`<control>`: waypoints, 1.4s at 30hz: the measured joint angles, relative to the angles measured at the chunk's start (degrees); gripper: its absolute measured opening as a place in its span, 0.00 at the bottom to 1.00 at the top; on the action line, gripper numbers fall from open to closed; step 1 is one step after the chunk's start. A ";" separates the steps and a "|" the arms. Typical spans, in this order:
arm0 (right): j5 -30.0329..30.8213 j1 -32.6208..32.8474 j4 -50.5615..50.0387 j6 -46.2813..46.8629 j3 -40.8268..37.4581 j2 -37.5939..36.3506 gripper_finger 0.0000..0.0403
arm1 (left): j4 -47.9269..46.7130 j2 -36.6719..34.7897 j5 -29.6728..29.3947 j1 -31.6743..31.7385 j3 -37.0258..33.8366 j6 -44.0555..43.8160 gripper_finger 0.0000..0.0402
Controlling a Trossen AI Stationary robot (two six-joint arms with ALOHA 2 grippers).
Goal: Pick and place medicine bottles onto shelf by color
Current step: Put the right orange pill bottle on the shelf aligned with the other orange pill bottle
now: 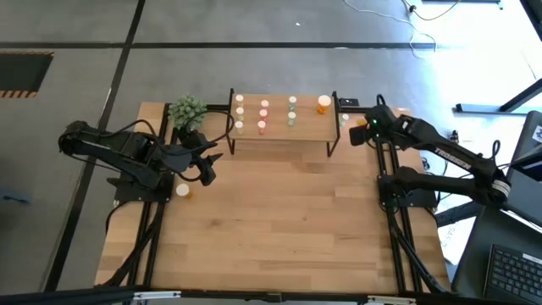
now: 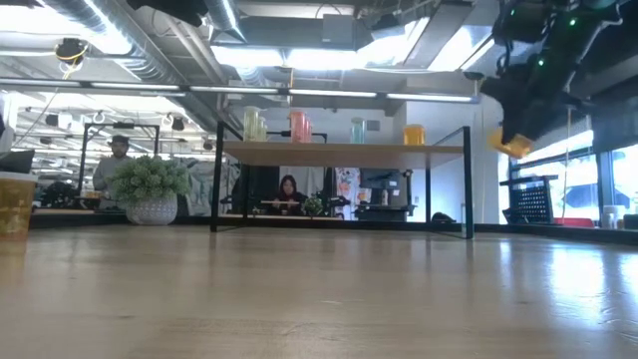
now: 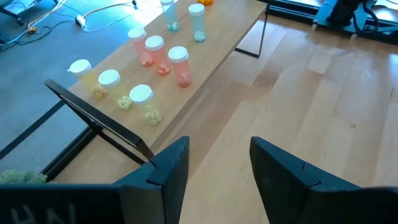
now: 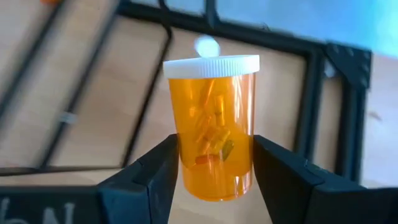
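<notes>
Jaws of the right gripper (image 4: 214,171) are clamped on a translucent orange medicine bottle with a white cap (image 4: 214,124), one dark finger pressed to each side of its lower half, the bottle upright with pills visible inside. In the low view that orange bottle (image 2: 510,146) hangs in the air at the upper right of the frame, just off the right end of the shelf and near board height. In the high view the right gripper (image 1: 362,131) sits right of centre, beside the right end of the small light-wood shelf on thin black legs (image 1: 279,131), which stands at the upper middle of the frame.

On the shelf board stand small white-capped bottles in columns: yellowish ones (image 1: 240,112) at the left, pink-red ones (image 1: 263,116) next, pale green ones (image 1: 291,111) right of those, and one orange bottle (image 1: 323,104) at the right end.

Left of the shelf sits a green spiky plant ball in a pot (image 1: 187,111). The left gripper (image 1: 207,165) hovers over the wooden bench (image 1: 288,220) at the left of the frame, below the plant; its jaws stand apart with nothing between them. A small white-capped bottle (image 1: 181,191) stands on the bench just below that gripper.
</notes>
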 joint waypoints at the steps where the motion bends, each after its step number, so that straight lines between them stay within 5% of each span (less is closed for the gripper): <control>1: 0.41 0.81 0.95 -0.10 0.01 -0.59 0.49 | 0.00 0.00 0.02 -0.02 -0.02 0.00 0.41; 10: 4.90 6.84 7.88 -4.63 0.07 -3.83 0.49 | 0.00 0.00 0.02 -0.02 0.00 0.00 0.41; 42: 4.98 22.85 42.25 -24.90 -2.26 -5.10 0.49 | 0.11 -0.02 0.00 0.00 -0.02 -0.11 0.41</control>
